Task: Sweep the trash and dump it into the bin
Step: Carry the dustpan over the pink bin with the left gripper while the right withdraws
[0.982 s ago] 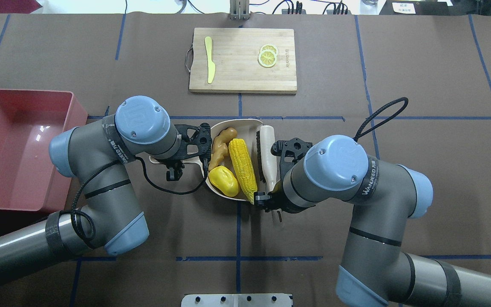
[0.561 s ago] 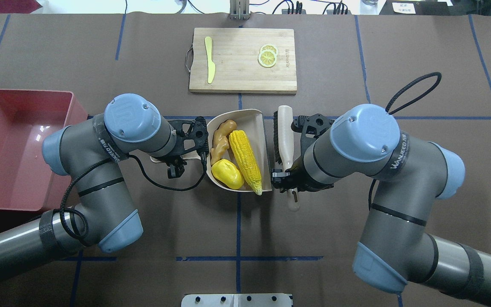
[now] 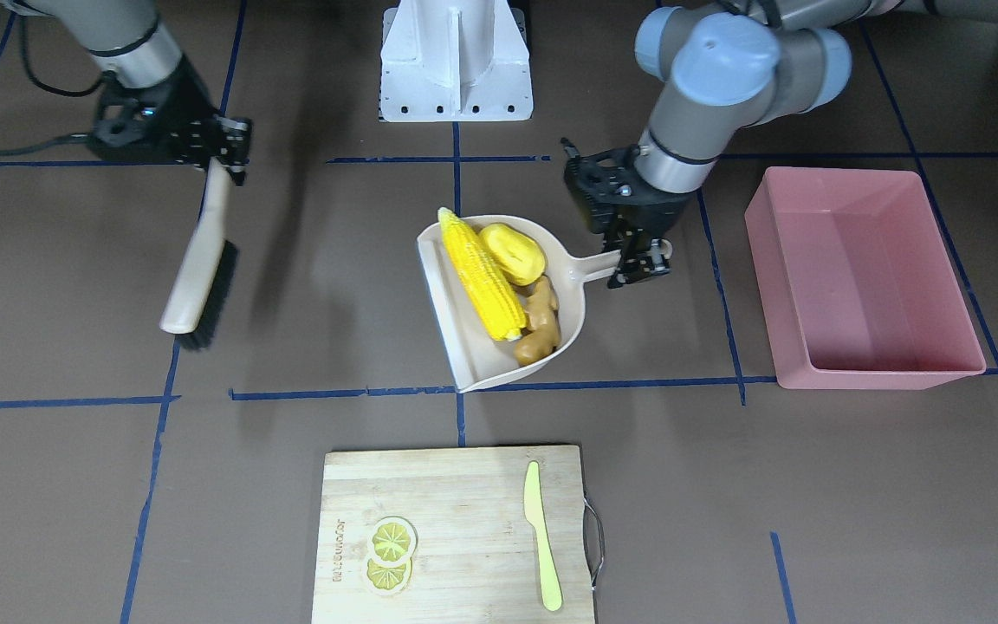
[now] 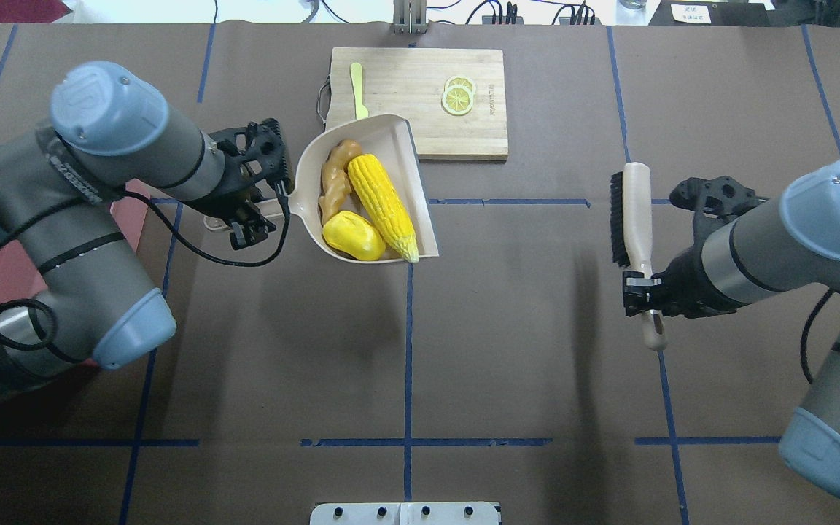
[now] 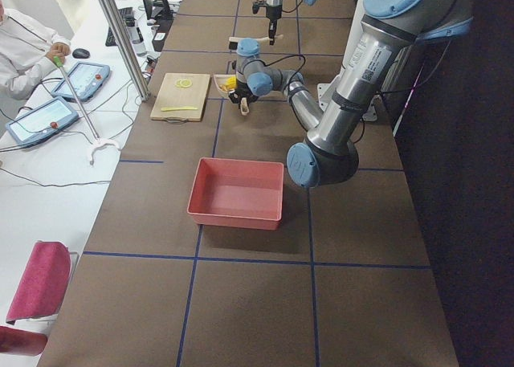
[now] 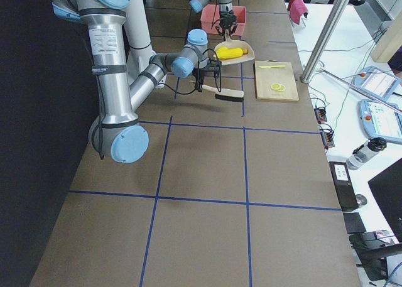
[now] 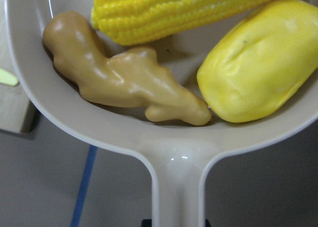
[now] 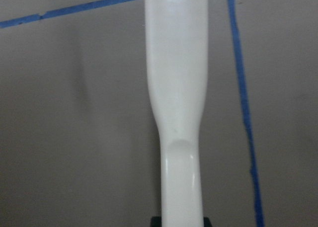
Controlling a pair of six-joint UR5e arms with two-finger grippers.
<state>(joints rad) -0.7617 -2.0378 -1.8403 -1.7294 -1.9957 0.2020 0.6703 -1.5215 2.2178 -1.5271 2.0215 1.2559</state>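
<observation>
The corn cob (image 4: 383,204), the yellow potato-like lump (image 4: 352,237) and the tan ginger root (image 4: 334,182) all lie in the beige dustpan (image 4: 411,164). My left gripper (image 4: 249,215) is shut on the dustpan's handle and holds the pan above the table, near the cutting board's corner. The wrist view shows the ginger (image 7: 124,83) and lump (image 7: 258,83) by the pan's back wall, the corn beyond them. The pink bin (image 3: 863,277) stands empty on my left, mostly hidden under my left arm in the overhead view. My right gripper (image 4: 642,292) is shut on the brush (image 4: 631,211), far to the right.
A wooden cutting board (image 4: 449,117) at the far side of the table carries the pale plastic knife (image 4: 356,87) and lemon slices (image 4: 458,95). Blue tape lines cross the brown table cover. An operator (image 5: 24,46) sits beyond the table's far side.
The left arm has lifted the loaded dustpan and carried it left and away from the robot. The right arm has carried the brush far to the right, away from the pan.
</observation>
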